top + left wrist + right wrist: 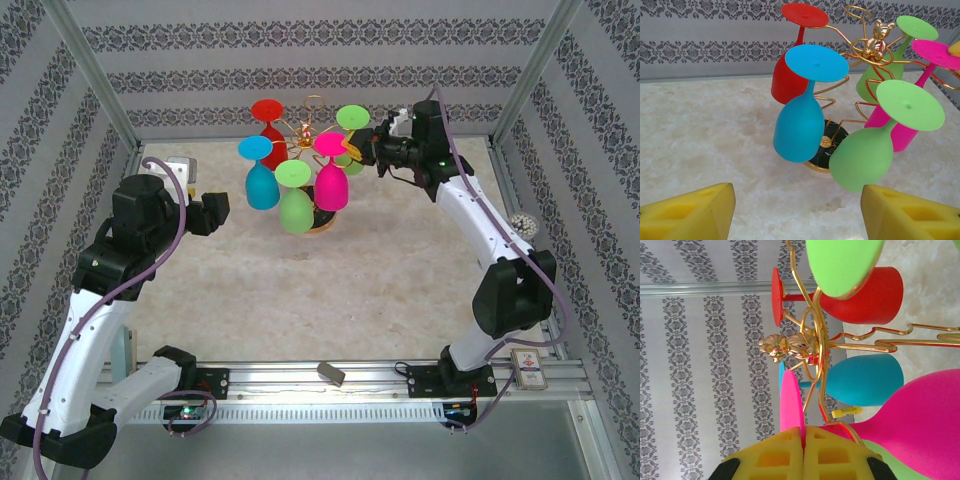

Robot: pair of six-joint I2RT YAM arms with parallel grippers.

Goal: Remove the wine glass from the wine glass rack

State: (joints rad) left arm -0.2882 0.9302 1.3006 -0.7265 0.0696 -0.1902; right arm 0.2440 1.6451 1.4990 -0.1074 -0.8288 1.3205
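Pale marbled counter carries the gold wire wine glass rack at its far middle, coloured glasses hanging upside down; right gripper is clamped on the foot rim of the pink wine glass; left gripper stands open, well short of the rack.

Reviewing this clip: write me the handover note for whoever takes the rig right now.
Left gripper: open, short of the wine glass rack, holding nothing.
Right gripper: shut on the foot rim of the pink wine glass, which hangs upside down on the rack.
Done: grip taken. Left: slide that glass off its wire arm and away from the rack.
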